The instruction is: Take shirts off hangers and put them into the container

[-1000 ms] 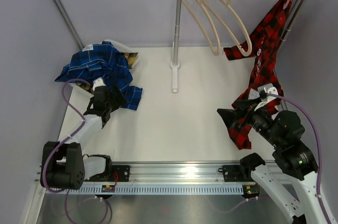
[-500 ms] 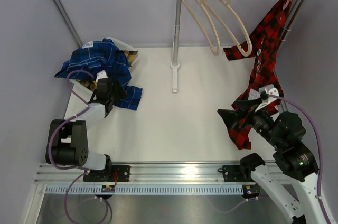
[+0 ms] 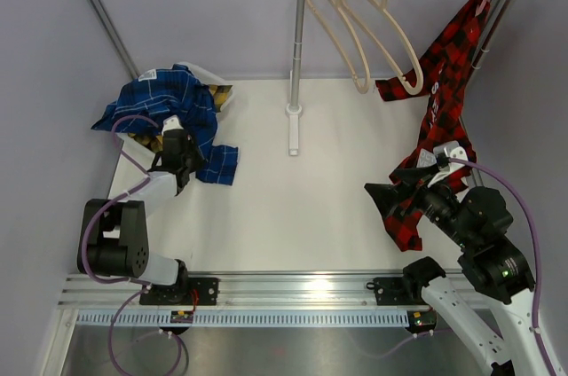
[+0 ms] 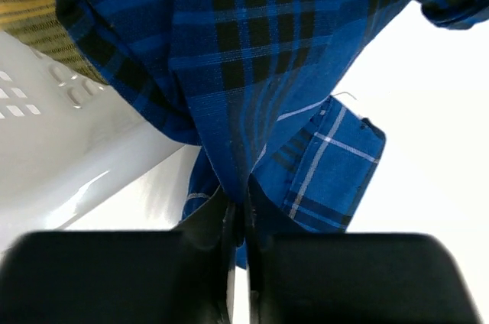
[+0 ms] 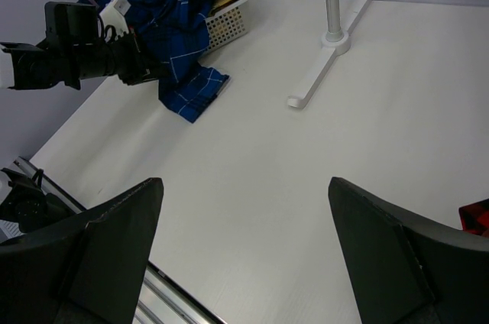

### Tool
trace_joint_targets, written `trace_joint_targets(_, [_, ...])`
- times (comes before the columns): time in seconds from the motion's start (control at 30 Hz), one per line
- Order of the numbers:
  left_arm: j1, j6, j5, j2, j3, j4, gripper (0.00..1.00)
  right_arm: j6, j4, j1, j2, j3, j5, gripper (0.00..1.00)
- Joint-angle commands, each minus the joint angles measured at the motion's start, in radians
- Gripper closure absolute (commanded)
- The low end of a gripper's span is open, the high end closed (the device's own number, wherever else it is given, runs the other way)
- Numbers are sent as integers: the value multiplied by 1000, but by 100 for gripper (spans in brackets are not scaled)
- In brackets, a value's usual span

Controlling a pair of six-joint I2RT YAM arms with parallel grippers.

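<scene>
Blue shirt [image 3: 169, 105], seen from above, lies heaped over the container's [image 3: 227, 97] near rim, its hem trailing onto the table [image 3: 311, 199]. Left wrist view: left gripper [image 4: 238, 213] clenched on a hem fold. Right wrist view: right gripper [image 5: 244, 186] spread, empty. Risk: the thin pinch slips, or lifting drags the container.
</scene>
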Motion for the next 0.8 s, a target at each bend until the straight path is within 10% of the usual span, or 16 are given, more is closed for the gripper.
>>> trace_joint_targets(0.0, [5,-7,25,-35,20,44,99,-9,40,12,2,1,-19,1])
trace_joint_targets(0.4, [45,22,36,-98,526,-342,100,-9,36,12,18,2,-11,1])
trace_joint_targets(0.77, [129,209,-110,187,858,-218,96,-13,24,12,73,5,10,1])
